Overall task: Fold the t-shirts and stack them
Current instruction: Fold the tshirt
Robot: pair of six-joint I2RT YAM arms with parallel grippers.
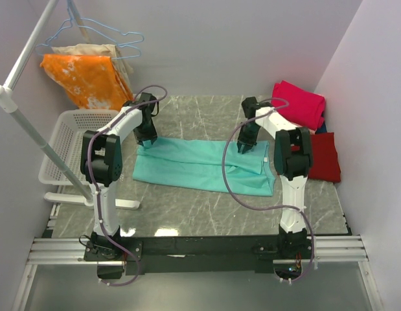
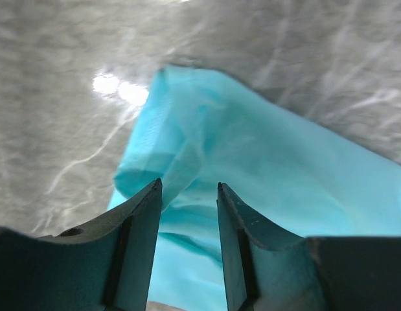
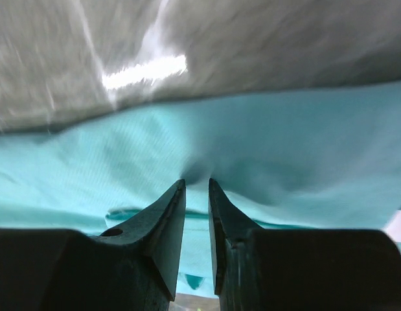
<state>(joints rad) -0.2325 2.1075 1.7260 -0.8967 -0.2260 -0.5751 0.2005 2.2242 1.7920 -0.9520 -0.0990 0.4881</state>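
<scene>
A teal t-shirt lies folded into a long strip across the middle of the marble table. My left gripper is down at its far left corner. In the left wrist view the left gripper stands open, jaws well apart, with the teal t-shirt under and between them. My right gripper is at the far right edge. In the right wrist view the right gripper has narrow jaws, and the teal t-shirt puckers at their tips. A magenta-pink t-shirt and a dark red t-shirt lie at the right.
A white slatted basket stands at the table's left edge. Across it a white rack pole slants up, with an orange blotched cloth, a beige cloth and blue hangers hanging. Walls close in at the back and right.
</scene>
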